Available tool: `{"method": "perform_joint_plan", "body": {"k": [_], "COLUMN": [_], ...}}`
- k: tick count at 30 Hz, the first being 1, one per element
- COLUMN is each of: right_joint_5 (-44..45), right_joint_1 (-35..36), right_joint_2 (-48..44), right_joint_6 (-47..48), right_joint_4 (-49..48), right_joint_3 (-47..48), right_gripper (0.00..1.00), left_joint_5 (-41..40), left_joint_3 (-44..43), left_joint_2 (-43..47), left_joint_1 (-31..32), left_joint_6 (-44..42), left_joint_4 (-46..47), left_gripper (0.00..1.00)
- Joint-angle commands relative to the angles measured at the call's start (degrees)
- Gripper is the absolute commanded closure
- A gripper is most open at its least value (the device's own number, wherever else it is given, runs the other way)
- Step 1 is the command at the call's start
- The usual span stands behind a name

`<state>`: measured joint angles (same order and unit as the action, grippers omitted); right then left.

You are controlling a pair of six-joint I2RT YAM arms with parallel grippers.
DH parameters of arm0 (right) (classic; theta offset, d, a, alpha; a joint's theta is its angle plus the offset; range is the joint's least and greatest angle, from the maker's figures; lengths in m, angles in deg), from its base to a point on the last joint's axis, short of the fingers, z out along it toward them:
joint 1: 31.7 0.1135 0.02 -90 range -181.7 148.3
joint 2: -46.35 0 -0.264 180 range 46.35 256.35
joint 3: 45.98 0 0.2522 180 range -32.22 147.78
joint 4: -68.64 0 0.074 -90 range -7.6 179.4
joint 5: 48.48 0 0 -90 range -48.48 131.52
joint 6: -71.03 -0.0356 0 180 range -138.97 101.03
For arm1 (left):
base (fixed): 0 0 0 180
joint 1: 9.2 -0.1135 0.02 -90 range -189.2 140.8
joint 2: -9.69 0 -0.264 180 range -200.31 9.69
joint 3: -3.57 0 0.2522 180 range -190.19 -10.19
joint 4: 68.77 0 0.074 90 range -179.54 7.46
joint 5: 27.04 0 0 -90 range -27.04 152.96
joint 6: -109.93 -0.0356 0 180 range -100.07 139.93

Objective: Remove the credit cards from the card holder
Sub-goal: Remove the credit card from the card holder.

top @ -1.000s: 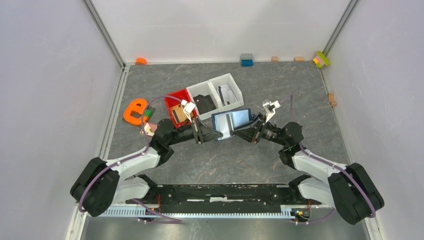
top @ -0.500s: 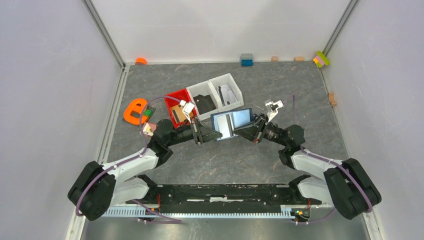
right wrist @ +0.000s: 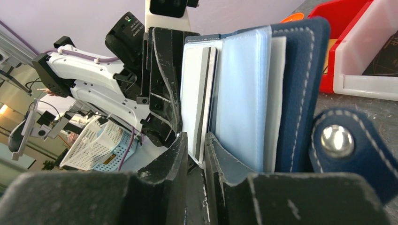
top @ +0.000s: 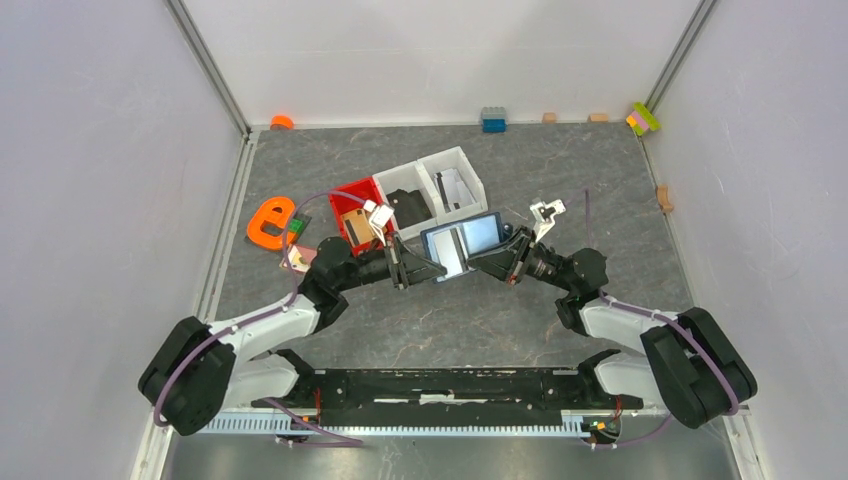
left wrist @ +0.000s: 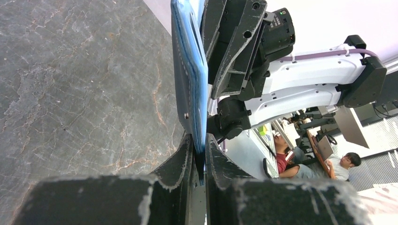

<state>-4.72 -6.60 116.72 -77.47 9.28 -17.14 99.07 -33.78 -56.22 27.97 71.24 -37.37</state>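
The navy-blue card holder (top: 478, 236) hangs open above the table's middle, lighter blue inside. My left gripper (top: 436, 270) is shut on its near-left edge; in the left wrist view the holder (left wrist: 190, 70) stands edge-on between my closed fingers (left wrist: 200, 146). My right gripper (top: 479, 262) is nearly shut around the corner of a light grey credit card (right wrist: 193, 93) that sticks out of a pocket, fingers (right wrist: 196, 143) on either side. The card shows from above (top: 452, 253). The holder's strap tab (right wrist: 347, 150) with a metal snap hangs at the right. Other cards are partly hidden.
Behind the holder stand a red bin (top: 349, 193) with brown pieces, a white bin (top: 402, 177) with a black lump and another white bin (top: 470, 165). An orange letter (top: 269, 222) lies left. Small blocks (top: 493, 119) line the back wall.
Both grippers and the holder have hardly moved. The left grip is unchanged; the right gripper has closed a little more.
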Motion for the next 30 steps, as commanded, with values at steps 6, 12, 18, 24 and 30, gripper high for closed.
{"method": "perform_joint_plan", "body": {"k": [6,12,18,24,30], "right_joint_5": [-5.1,-6.0,-6.9,-7.4,-7.0], "right_joint_1": [2.6,2.5,2.6,2.9,3.7], "right_joint_2": [-0.8,-1.5,-0.3,0.3,0.2], "right_joint_6": [0.0,-1.2,-2.8,-0.5,3.5], "right_joint_4": [-3.0,-4.5,-6.8,-2.2,4.3], "right_joint_3": [1.6,1.5,1.7,2.6,3.9], "right_gripper": [0.86,0.97,0.92,0.87,0.84], "left_joint_5": [-3.7,-12.6,-12.9,-10.3,-8.8], "left_joint_3": [-3.3,-4.1,-4.4,-4.3,-3.9], "left_joint_2": [-0.2,1.4,1.7,2.0,2.7], "left_joint_1": [2.9,2.4,1.8,1.6,1.6], "left_joint_6": [-5.0,-8.4,-8.4,-8.2,-7.8], "left_joint_4": [-5.0,-15.7,-16.7,-14.8,-13.2], "left_gripper": [0.98,0.98,0.98,0.88,0.85]}}
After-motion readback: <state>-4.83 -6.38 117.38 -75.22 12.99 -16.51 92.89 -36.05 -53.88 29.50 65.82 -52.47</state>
